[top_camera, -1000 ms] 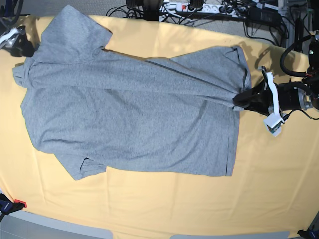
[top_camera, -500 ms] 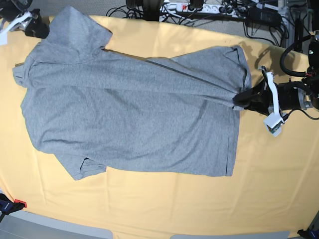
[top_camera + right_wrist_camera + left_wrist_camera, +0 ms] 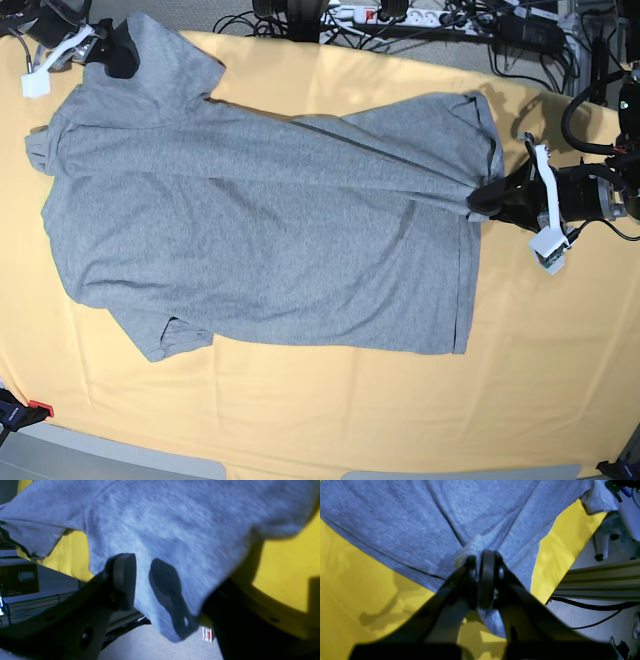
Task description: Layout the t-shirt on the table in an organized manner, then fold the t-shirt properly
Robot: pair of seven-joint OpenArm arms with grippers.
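The heather-grey t-shirt (image 3: 260, 220) lies spread on the yellow table (image 3: 330, 420), plain side up, with a long fold running from its far sleeve to the right hem. My left gripper (image 3: 482, 200) is shut on a bunched bit of that hem (image 3: 472, 546) at the shirt's right edge. My right gripper (image 3: 118, 55) is at the far-left sleeve. Its fingers (image 3: 123, 580) stand open over the sleeve's cloth (image 3: 175, 525), which hangs past the table edge. I cannot tell whether they touch the cloth.
Cables and a power strip (image 3: 400, 15) lie beyond the far edge. An aluminium rail (image 3: 600, 577) runs beside the table near my left gripper. A red-and-black clamp (image 3: 25, 408) sits at the near-left corner. Bare yellow cloth stretches along the near side.
My right arm has moved from the table's left edge up and to the right, onto the far-left sleeve. The left arm and the shirt have not moved.
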